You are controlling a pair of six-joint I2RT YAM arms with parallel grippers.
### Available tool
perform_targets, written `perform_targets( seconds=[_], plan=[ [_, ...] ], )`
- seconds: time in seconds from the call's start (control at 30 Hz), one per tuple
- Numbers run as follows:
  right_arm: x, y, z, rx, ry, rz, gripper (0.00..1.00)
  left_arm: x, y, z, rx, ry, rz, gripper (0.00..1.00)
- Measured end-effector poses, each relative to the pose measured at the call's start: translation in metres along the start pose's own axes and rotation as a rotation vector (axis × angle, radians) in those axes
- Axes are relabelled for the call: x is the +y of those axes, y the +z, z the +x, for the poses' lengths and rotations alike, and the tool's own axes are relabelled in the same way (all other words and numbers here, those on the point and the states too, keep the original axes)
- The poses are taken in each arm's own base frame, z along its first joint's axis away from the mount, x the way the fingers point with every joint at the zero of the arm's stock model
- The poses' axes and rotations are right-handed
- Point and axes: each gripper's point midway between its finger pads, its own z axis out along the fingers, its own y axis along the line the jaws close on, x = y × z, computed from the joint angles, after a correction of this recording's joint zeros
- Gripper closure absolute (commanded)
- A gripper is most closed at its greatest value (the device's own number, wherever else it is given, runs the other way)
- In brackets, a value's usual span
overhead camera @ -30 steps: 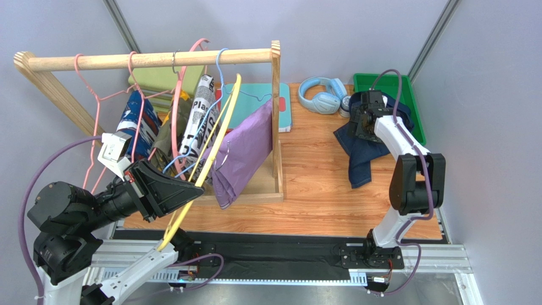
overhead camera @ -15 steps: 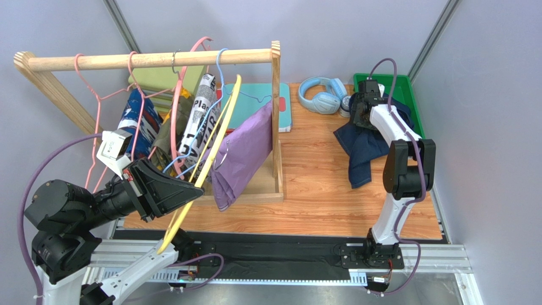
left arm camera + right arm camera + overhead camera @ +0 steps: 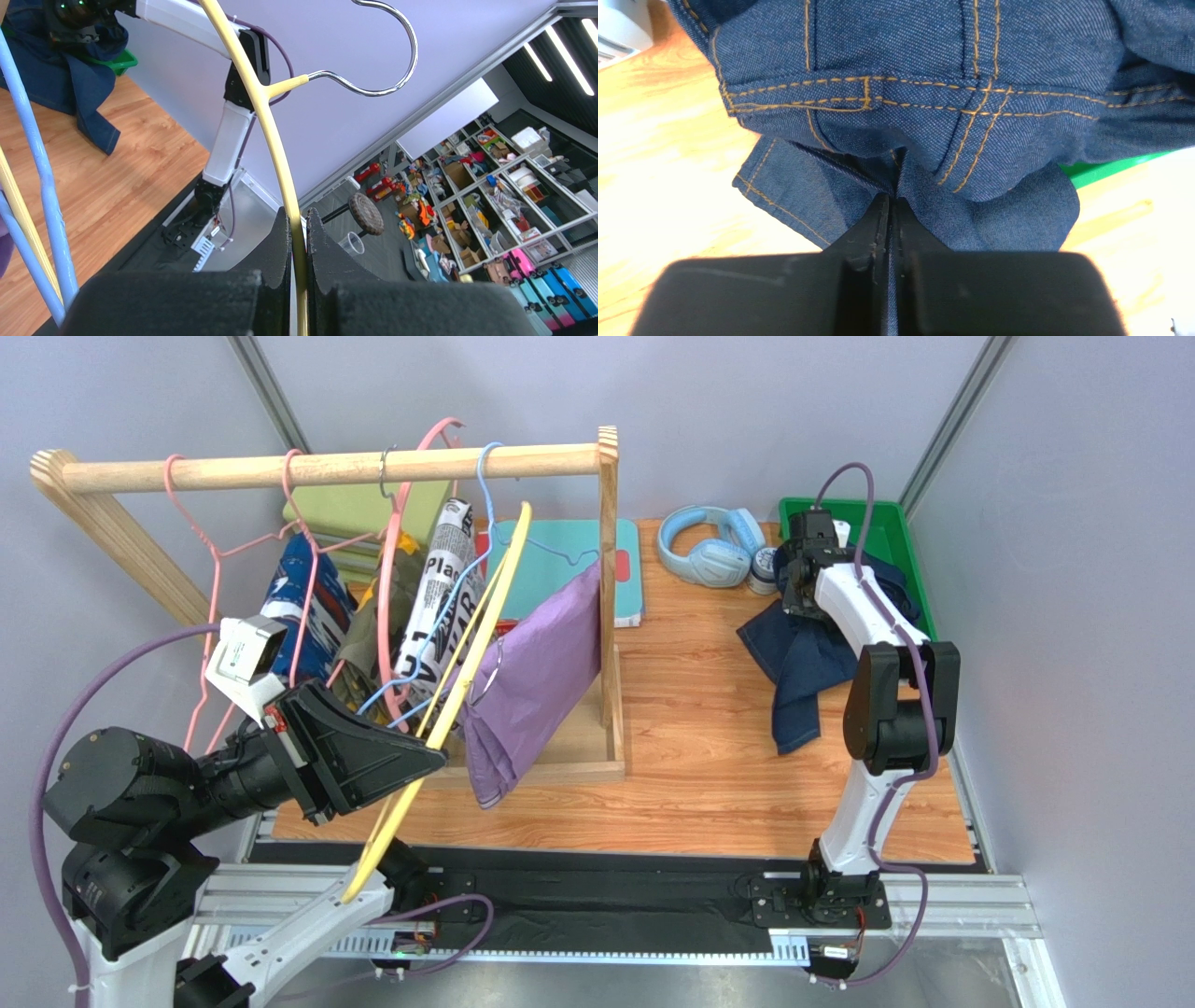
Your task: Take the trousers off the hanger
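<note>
Top external view: not much is moving any more, and that's the interesting bit. Compared with a second ago, the right arm has straightened out a little and carried its right gripper [image 3: 800, 588] a little farther back toward the green bin [image 3: 898, 532]. Over the last half second it barely budges. The left arm has slid slightly left, taking the yellow hanger [image 3: 382, 826] with it.

The trousers [image 3: 800, 672] are at the far right of the table [image 3: 687, 742], a dark denim heap. One end is up by the bin and a leg trails toward the near side. They're well apart from the hanger and from the wooden rack [image 3: 281, 471].

The right wrist view shows the fingers pinched narrow on a fold of denim just below the waistband seam, so that hand is clamped on the cloth. In the left wrist view the left gripper [image 3: 298, 217] is squeezed tight on the yellow hanger's bar. The hanger's metal hook [image 3: 379, 87] hangs in open air with nothing draped over the frame.

My read is that the separation itself is done, since the hanger is bare and the trousers are down on the wood. The arms have gone from pulling apart to just settling. What's probably left is for the right hand to let go of the denim and back off without dragging it along.
</note>
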Motion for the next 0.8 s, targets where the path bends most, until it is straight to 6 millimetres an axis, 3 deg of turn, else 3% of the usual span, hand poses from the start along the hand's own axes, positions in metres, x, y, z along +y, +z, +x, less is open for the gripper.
perform_targets(
  seconds=[0.13, 0.23, 0.4, 0.53, 0.7, 0.8],
  plan=[
    [-0.004, -0.002, 0.000, 0.007, -0.005, 0.016, 1.00, -0.002, 0.000, -0.001, 0.000, 0.000, 0.004, 1.00],
    [-0.010, -0.011, -0.011, -0.010, -0.001, 0.040, 1.00, -0.003, -0.001, -0.001, 0.001, -0.001, 0.004, 1.00],
    [-0.033, -0.035, -0.059, -0.128, 0.062, 0.097, 1.00, -0.004, -0.001, -0.001, 0.001, -0.005, 0.005, 1.00],
    [-0.074, -0.050, -0.101, -0.244, 0.165, 0.159, 1.00, -0.004, 0.000, -0.001, 0.006, -0.017, 0.006, 1.00],
    [-0.121, -0.044, -0.140, -0.363, 0.241, 0.243, 1.00, -0.004, 0.002, -0.001, 0.018, -0.020, 0.009, 1.00],
    [-0.126, -0.023, -0.163, -0.401, 0.234, 0.270, 1.00, -0.003, 0.004, 0.000, 0.031, -0.023, 0.009, 1.00]
  ],
)
